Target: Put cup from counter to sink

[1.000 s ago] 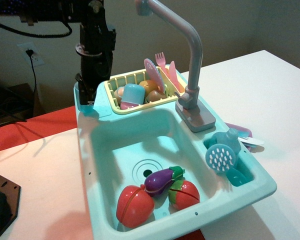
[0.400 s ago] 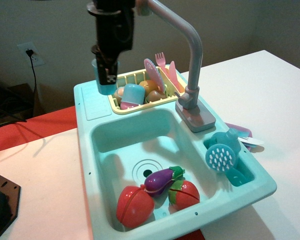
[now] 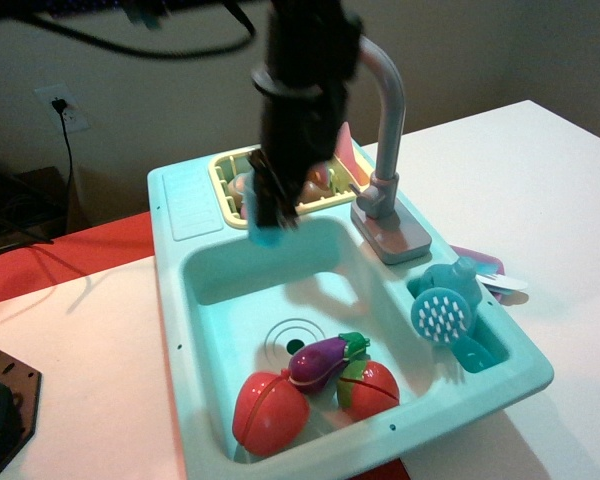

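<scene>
Cup (image 3: 266, 226) now over sink (image 3: 205, 285), in hand (image 3: 270, 205)

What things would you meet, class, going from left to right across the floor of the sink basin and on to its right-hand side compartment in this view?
Red tomato → purple eggplant → red strawberry → round blue scrubber in the side compartment of the sink.

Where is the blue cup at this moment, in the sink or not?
Not in: the cup hangs in the gripper above the sink.
</scene>
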Motion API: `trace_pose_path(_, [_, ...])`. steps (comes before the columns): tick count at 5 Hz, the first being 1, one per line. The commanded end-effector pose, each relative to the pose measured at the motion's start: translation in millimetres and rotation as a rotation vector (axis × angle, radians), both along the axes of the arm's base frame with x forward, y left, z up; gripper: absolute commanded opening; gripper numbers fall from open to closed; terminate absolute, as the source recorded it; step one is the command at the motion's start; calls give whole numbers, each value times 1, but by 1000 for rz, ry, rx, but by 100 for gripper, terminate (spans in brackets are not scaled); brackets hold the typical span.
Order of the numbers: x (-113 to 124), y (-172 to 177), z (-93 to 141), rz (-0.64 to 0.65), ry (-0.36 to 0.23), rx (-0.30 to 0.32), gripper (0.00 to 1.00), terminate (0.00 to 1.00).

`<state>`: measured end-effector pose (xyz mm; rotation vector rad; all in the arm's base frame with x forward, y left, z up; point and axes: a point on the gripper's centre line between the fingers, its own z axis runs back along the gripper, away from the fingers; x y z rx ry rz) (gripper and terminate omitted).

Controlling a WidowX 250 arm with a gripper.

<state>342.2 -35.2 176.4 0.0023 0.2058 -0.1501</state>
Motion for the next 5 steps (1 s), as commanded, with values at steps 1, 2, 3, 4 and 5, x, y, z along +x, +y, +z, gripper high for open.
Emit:
trace_pose_path(1, [18,-22,-8,-12,-40,-12,0,0])
trace_pose_path(2, [22,-18,-26,4,-23,3,0,0])
trace_pose_path(3, [24,-9,-45,25,-13,21,0,0])
trace_pose_path(4, [23,0,-60,42,3,42,0,0])
trace_pose_path(5, [17,7,-62,59,28,55,100,0])
